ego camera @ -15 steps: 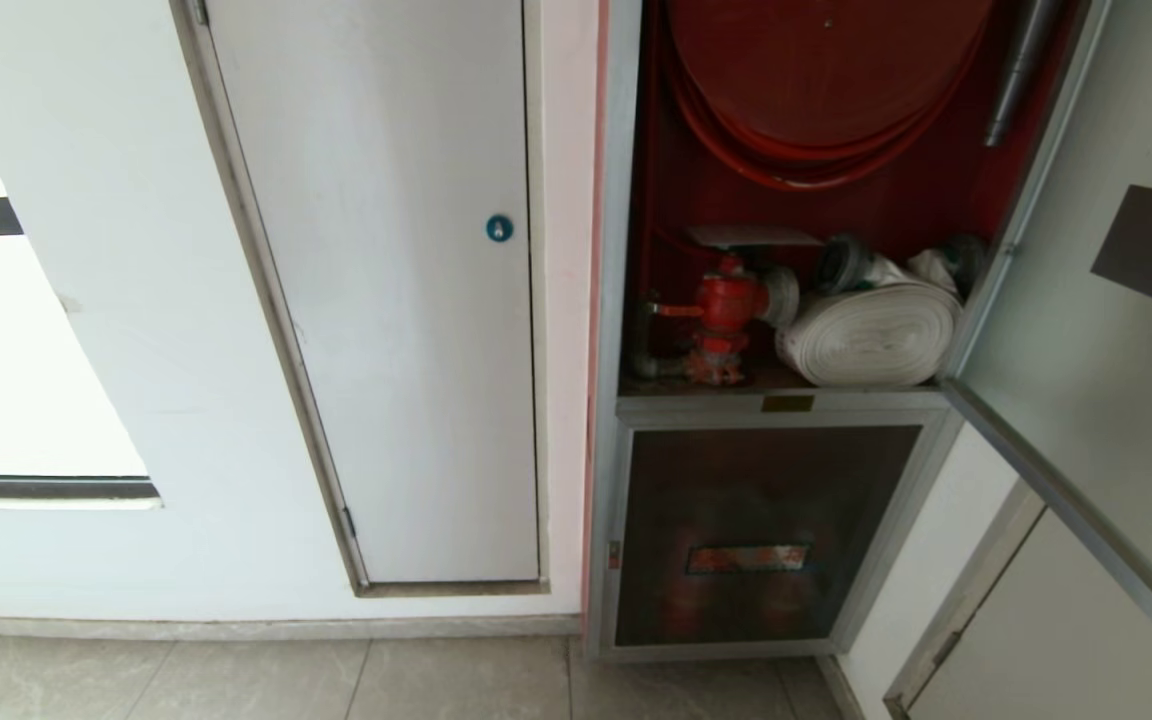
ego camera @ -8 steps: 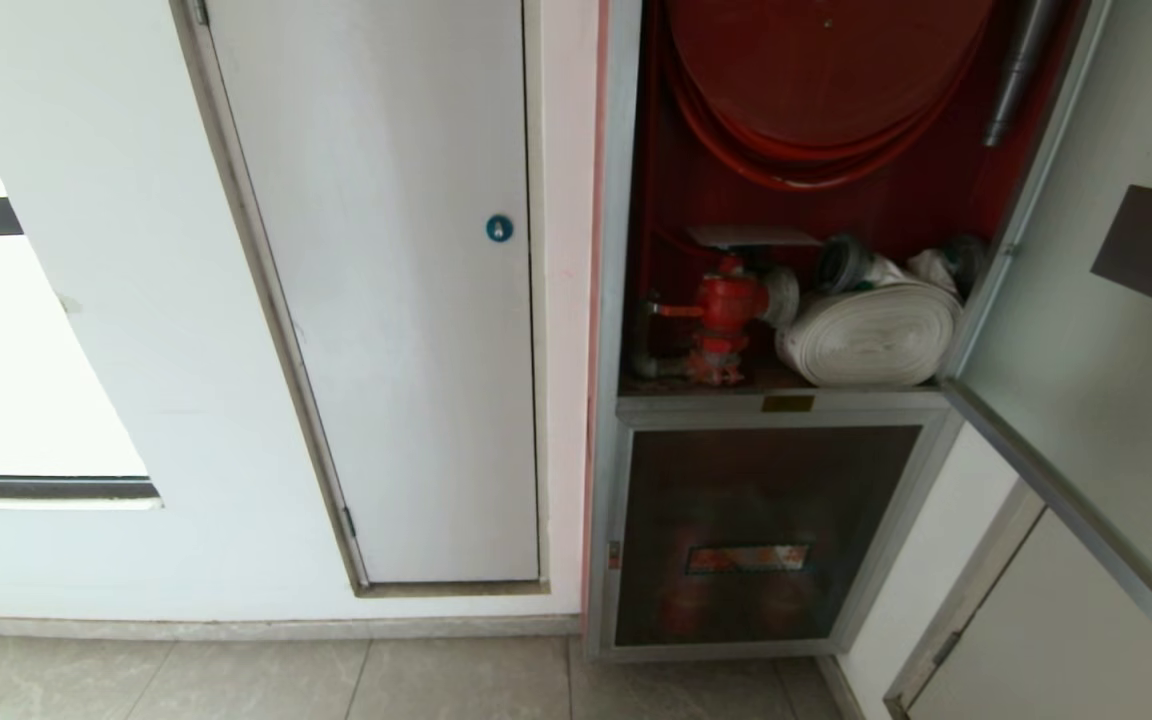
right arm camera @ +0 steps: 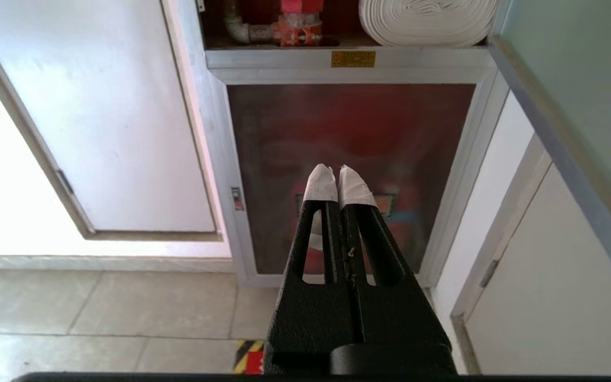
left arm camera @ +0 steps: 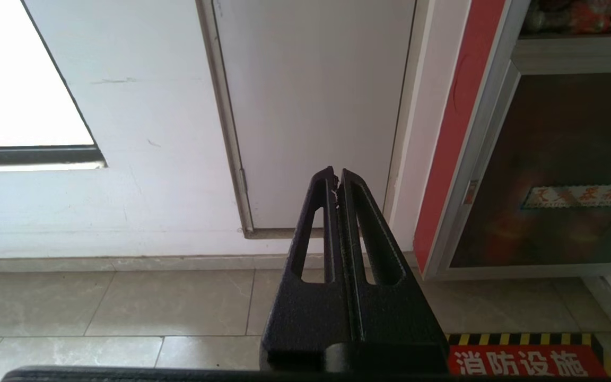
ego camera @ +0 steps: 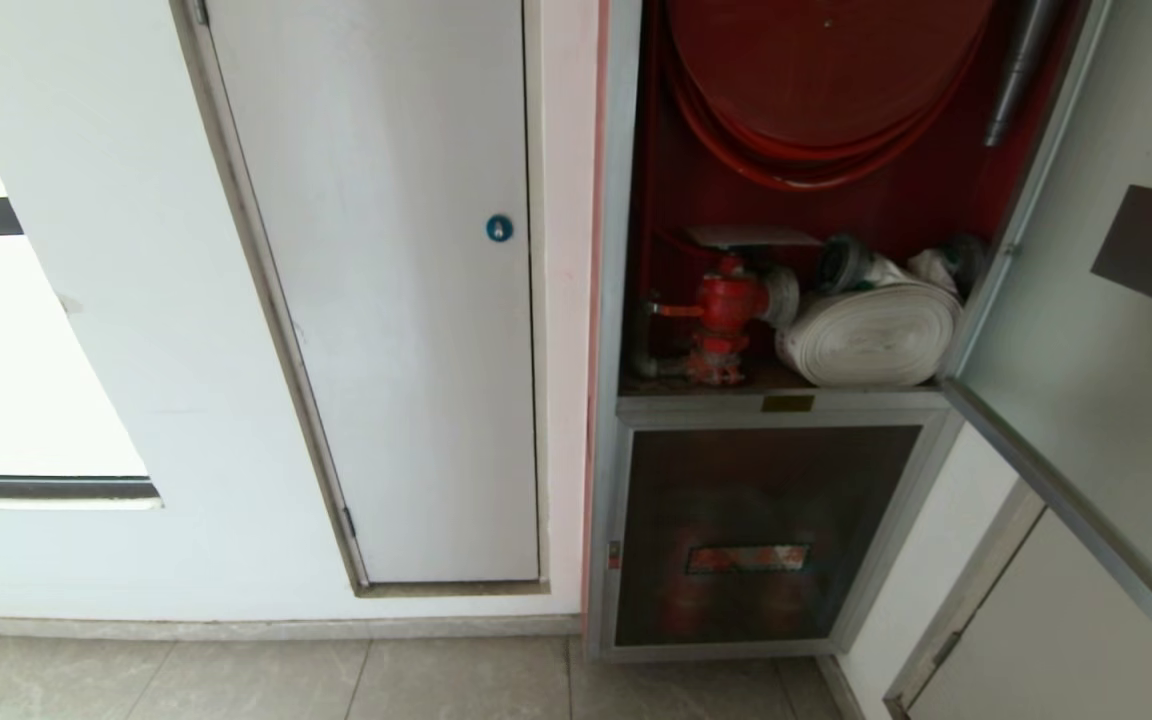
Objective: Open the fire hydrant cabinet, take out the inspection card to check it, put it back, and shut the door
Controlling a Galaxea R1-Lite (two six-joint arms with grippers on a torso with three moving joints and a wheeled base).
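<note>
The fire hydrant cabinet point(ego camera: 626, 300) stands open, showing its red inside with a red hose reel point(ego camera: 826, 70) and a red valve point(ego camera: 726, 305). A pale flat sheet point(ego camera: 751, 237) that looks like the inspection card lies on top of the valve. The door point(ego camera: 1086, 300) is swung out to the right, and its frame edge also shows in the right wrist view point(right arm camera: 560, 132). My right gripper point(right arm camera: 339, 172), with white-taped tips, is shut and empty, low in front of the lower glass panel point(right arm camera: 348, 159). My left gripper point(left arm camera: 335, 175) is shut and empty, pointing at the wall's base. Neither arm shows in the head view.
A rolled white hose point(ego camera: 871, 335) lies beside the valve. A plain white door with a blue lock point(ego camera: 499, 228) is left of the cabinet. The open door juts out on the right. A red floor sign with yellow-black stripes point(left arm camera: 528, 361) lies on the tiles.
</note>
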